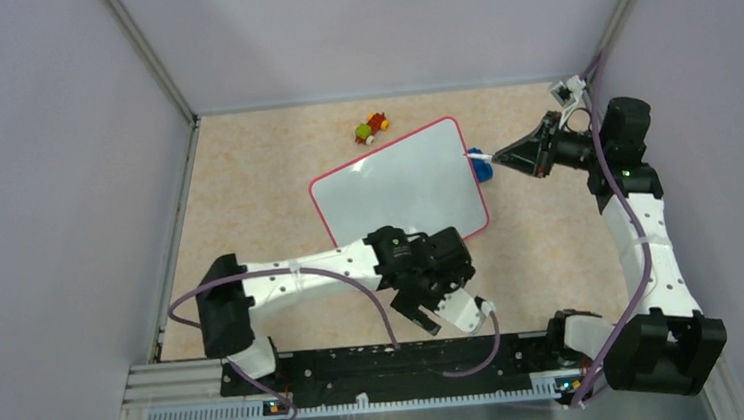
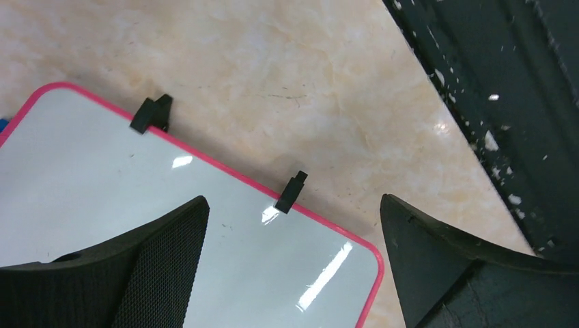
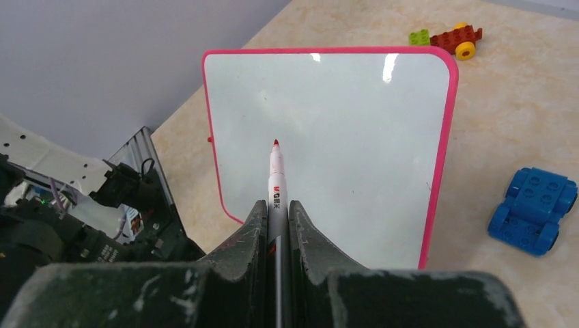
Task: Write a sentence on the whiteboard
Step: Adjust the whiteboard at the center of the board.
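**White board bare and unbraced**

Glossy and blank, the whiteboard [image 1: 402,193] lies flat and skewed mid-table, with no lettering on it. Its two black clips [image 2: 151,114] sit on the near rim.

At its 3 o'clock the right gripper [image 3: 276,205] is clamped on a red marker [image 3: 276,181], uncapped, its tip hanging above the surface.

At 6 o'clock the left gripper [image 2: 292,199] hovers with jaws wide apart, gripping nothing.

That is probably the main risk. With the board loose, pen pressure could slide it across the table [image 1: 248,210] and skew the strokes. The marker might also slip back between the pads.

A blue toy car [image 3: 534,210] just beside the 3 o'clock rim could get knocked. The brick car [image 3: 447,37] at 12 o'clock looks safely apart.
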Action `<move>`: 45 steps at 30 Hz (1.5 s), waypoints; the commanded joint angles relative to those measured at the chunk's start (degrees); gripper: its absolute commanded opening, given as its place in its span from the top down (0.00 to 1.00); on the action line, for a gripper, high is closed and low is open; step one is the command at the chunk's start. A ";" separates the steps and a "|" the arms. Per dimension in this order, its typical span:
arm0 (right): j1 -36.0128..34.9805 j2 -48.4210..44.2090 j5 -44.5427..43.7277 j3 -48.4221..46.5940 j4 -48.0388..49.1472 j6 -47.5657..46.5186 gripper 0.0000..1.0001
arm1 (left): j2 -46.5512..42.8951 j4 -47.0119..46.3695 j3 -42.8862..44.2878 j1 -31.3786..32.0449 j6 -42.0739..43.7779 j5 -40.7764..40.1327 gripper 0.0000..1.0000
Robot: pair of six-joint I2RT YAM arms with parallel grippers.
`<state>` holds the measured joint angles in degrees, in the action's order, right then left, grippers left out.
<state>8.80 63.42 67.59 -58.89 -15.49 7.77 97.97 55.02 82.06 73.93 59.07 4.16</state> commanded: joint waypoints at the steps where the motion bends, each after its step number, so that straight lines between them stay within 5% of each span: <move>1: 0.35 1.43 0.56 -5.08 2.70 2.27 1.00 | -8.68 -8.52 -1.63 -4.59 -14.84 8.16 0.01; 7: 0.34 3.13 0.24 -7.80 1.63 2.26 1.00 | -13.49 -11.27 3.51 -26.15 -31.52 25.27 0.01; 15: -2.55 5.97 -2.13 -10.65 -3.06 -1.26 1.00 | -20.71 -21.23 5.91 -50.78 -52.62 33.32 0.01; 21: -6.45 7.91 -2.89 -13.58 -7.77 -5.98 1.00 | -13.99 -21.34 11.84 -63.41 -53.86 44.54 0.07; 26: -8.16 7.27 -2.92 -14.01 -9.99 -9.68 1.00 | -3.40 -20.69 17.86 -64.27 -56.70 56.35 0.22; 37: -11.01 7.34 -2.95 -15.62 -19.70 -19.71 1.00 | 7.47 -30.55 18.07 -62.47 -67.10 62.95 0.30; 45: -13.98 6.57 -7.43 -15.36 -21.04 -21.75 1.00 | 10.45 -32.52 16.63 -58.22 -68.27 65.17 0.51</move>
<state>-3.14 71.42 62.46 -71.75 -36.56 -11.29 108.20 26.63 98.94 13.50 -8.19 66.52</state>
